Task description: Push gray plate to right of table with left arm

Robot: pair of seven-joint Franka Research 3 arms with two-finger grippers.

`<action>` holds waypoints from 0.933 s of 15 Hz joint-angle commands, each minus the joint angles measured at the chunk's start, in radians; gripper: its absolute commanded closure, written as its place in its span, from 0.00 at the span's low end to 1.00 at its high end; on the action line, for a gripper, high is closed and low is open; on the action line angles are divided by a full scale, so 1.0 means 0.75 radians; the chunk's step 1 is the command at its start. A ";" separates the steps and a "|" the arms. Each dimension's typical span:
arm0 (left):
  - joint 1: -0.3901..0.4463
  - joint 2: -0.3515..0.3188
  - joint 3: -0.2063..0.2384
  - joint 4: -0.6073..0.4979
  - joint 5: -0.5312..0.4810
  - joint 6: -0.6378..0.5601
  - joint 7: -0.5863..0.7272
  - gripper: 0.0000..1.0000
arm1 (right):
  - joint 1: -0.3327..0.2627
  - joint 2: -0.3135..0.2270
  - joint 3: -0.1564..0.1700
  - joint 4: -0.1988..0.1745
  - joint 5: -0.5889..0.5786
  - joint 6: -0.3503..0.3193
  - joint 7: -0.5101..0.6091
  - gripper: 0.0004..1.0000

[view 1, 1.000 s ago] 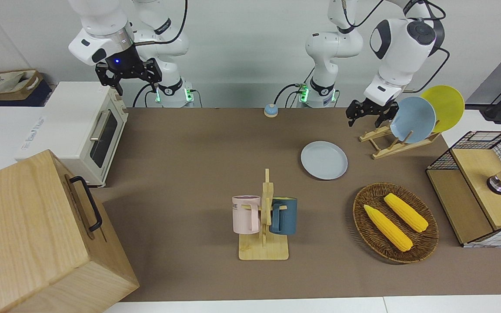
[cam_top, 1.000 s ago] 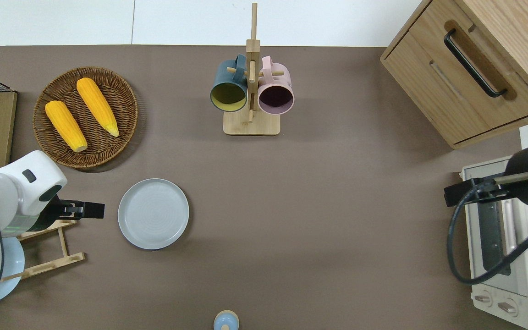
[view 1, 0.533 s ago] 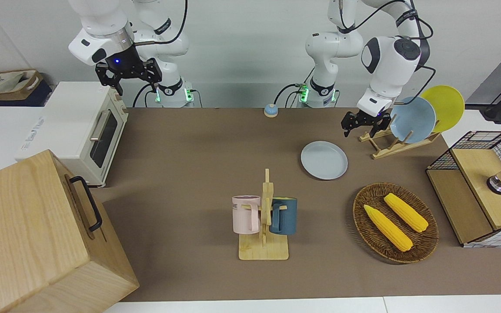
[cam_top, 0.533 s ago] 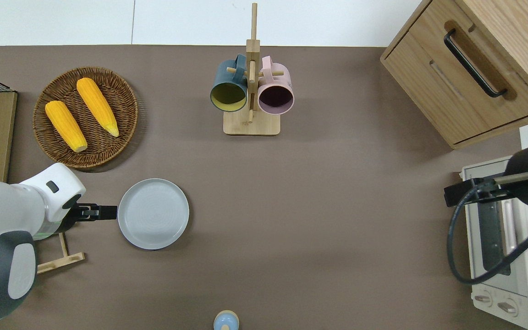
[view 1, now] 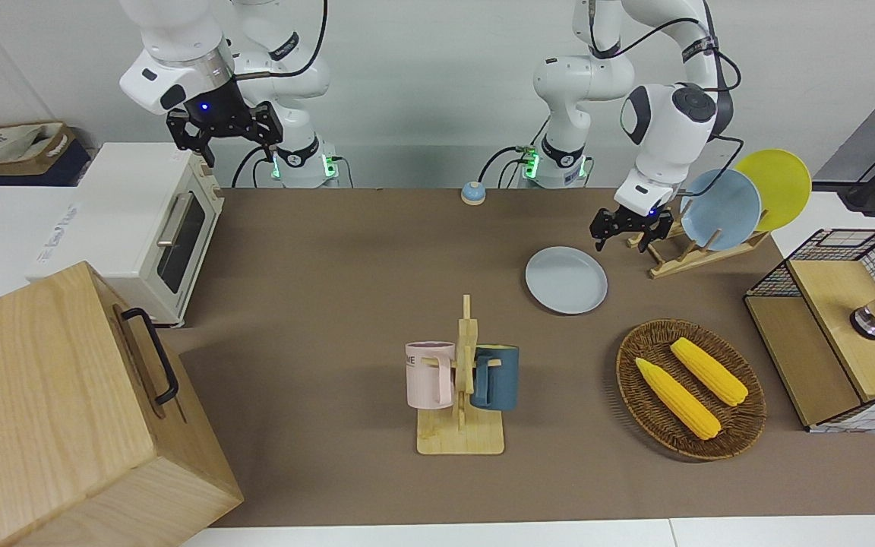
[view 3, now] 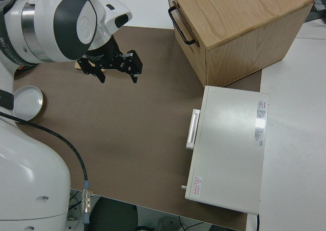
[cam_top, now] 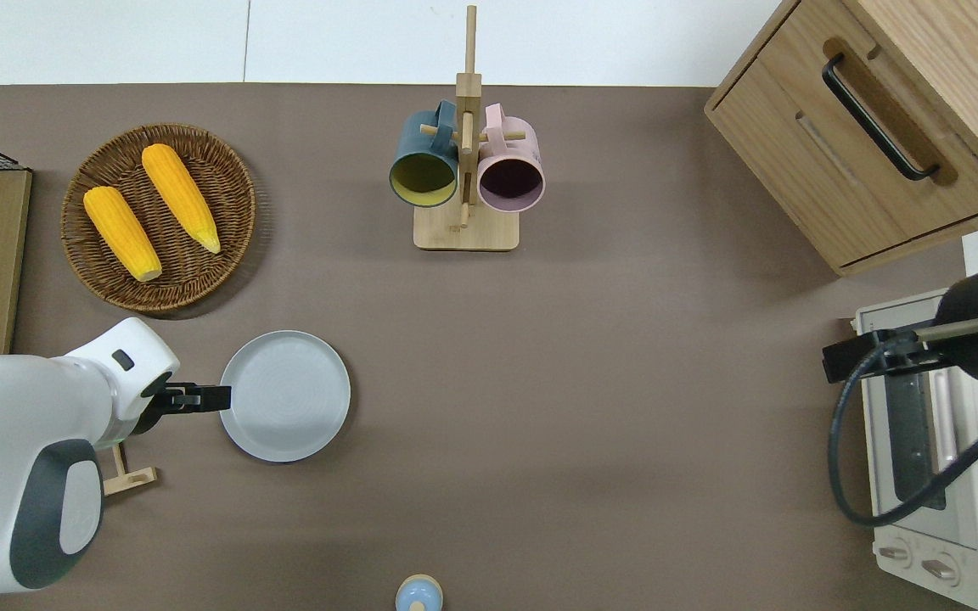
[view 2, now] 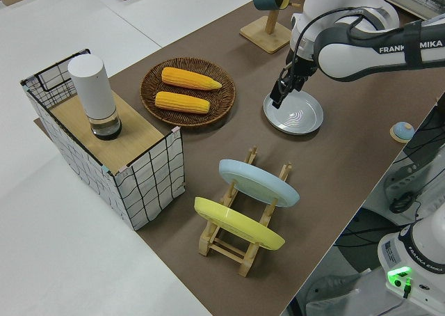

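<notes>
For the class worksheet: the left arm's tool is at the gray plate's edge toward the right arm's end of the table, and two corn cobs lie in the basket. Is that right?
Not quite. The overhead view shows the left tool at the gray plate's edge toward the left arm's end of the table, not the right arm's. The two corn cobs do lie in the basket.

The white left arm (cam_top: 22,458) hides most of the wooden plate rack (cam_top: 128,479) in the overhead view. Its black claw (cam_top: 200,396) does not touch the pale gray-blue round plate (cam_top: 285,396).
</notes>
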 commanded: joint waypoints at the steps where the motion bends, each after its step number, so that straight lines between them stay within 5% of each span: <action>1: -0.040 0.020 0.008 -0.056 0.000 0.089 -0.024 0.01 | -0.025 -0.003 0.021 0.012 0.006 -0.021 0.015 0.02; 9: -0.038 0.161 0.009 -0.179 0.000 0.375 -0.024 0.01 | -0.027 -0.003 0.021 0.012 0.006 -0.021 0.015 0.02; 14: -0.036 0.200 0.011 -0.196 -0.002 0.418 -0.024 0.01 | -0.027 -0.003 0.021 0.012 0.006 -0.021 0.017 0.02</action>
